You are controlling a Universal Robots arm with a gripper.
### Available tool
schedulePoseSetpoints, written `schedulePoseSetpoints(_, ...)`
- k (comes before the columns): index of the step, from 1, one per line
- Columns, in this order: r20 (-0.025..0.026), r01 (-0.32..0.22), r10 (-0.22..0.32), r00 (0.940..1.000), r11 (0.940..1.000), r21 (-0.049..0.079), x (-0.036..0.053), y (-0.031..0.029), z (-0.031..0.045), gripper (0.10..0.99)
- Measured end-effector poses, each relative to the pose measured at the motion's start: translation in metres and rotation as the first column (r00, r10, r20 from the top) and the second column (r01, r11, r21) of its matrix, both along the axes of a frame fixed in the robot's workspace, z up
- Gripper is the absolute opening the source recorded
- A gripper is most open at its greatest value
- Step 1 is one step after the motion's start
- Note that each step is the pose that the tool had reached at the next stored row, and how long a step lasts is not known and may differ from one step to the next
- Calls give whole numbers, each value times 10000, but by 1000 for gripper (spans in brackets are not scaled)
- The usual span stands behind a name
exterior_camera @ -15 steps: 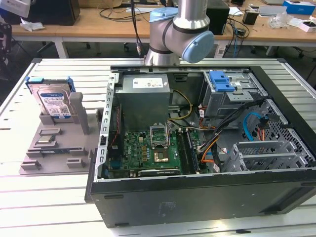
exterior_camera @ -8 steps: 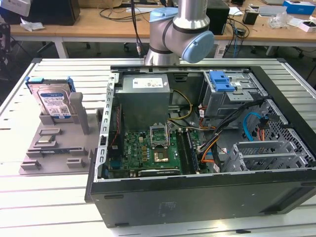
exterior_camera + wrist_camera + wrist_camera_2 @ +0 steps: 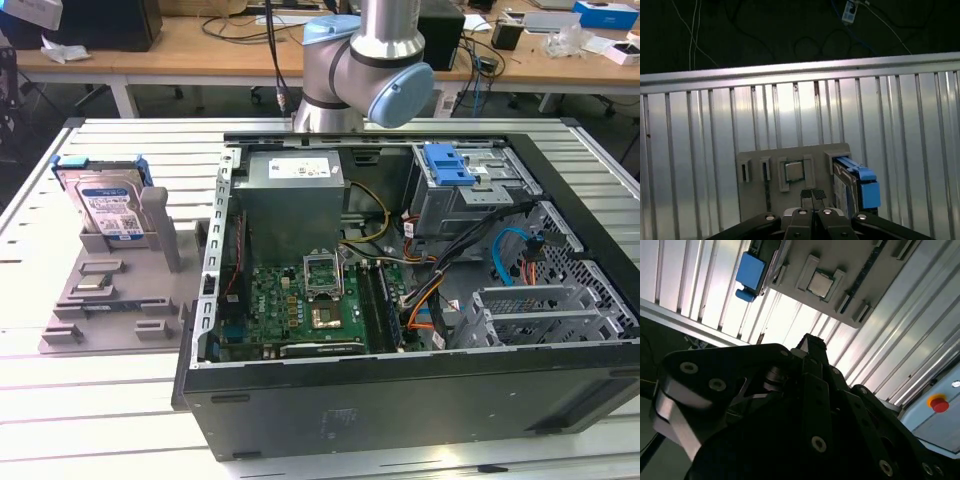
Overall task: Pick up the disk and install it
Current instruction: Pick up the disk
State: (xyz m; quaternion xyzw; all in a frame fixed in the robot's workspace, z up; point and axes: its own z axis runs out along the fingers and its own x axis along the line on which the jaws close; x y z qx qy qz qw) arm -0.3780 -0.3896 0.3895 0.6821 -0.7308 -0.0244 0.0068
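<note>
The disk point(image 3: 104, 203) stands upright on its edge in a slot at the far end of a grey holder point(image 3: 100, 310). Its blue carrier rail runs round it, and its label faces the open side. The holder lies on the slatted metal desk point(image 3: 100, 410), at the exterior view's left of the computer case point(image 3: 400, 385). As I judge it, nothing of the task is done yet: the disk has not been lifted, and both the pick-up and the fitting are left to do.

In the first wrist view the end effector point(image 3: 812, 195) hangs over the holder with its fingertips point(image 3: 806, 194) pressed together and nothing between them. It is clear of the disk, which sits off to one side. The arm point(image 3: 365, 65) rises behind the case in the exterior view.

Besides the disk, the holder carries a square processor chip point(image 3: 794, 171) lying flat in a pocket near the middle. I cannot tell what, if anything, sits in its narrow slots.

The case lies on its side with the panel off. Inside are the boxy grey power supply point(image 3: 295, 190), the green motherboard point(image 3: 290, 305), loose cables, and a blue-handled drive cage point(image 3: 455, 190) at the far corner. The grey metal bays point(image 3: 540, 315) at the near corner on the exterior view's right look empty.
</note>
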Motion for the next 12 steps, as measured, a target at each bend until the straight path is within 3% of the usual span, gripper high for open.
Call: schedulePoseSetpoints(12, 0, -1160, 1160, 9932, 9932, 0, 0, 0, 0, 106)
